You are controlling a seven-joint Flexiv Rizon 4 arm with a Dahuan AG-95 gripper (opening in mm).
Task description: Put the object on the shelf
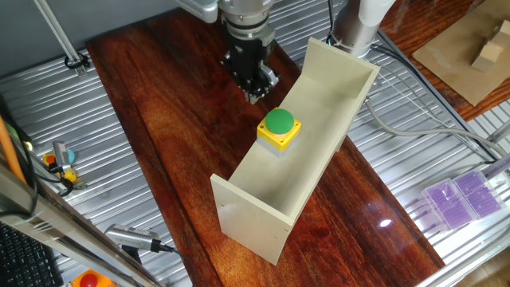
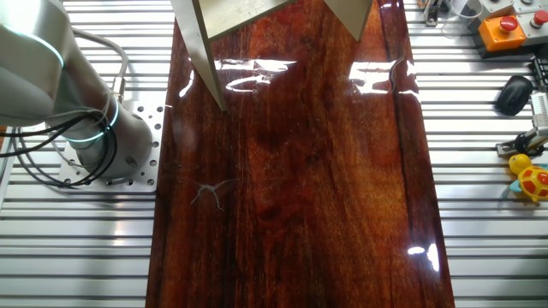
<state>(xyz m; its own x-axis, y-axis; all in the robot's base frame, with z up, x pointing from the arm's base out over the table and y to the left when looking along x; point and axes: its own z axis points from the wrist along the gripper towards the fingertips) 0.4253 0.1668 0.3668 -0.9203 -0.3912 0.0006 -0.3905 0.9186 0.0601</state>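
The object, a yellow box with a round green button (image 1: 278, 128), sits on the long panel of the cream shelf (image 1: 319, 151), against its left edge about halfway along. The shelf lies as an open trough along the dark wooden table, with an end panel at the near end. My gripper (image 1: 260, 86) hangs just up and left of the box, apart from it, with its fingers nearly closed and nothing between them. In the other fixed view only the shelf's lower edges (image 2: 204, 60) show at the top; the box and the gripper are out of view there.
The robot base (image 2: 94, 128) with cables stands beside the table. A red-topped button device (image 2: 501, 28), a black mouse (image 2: 514, 94) and a yellow toy (image 2: 533, 181) lie on the ribbed metal surface. Purple boxes (image 1: 462, 199) and wooden blocks (image 1: 488, 49) lie off the table.
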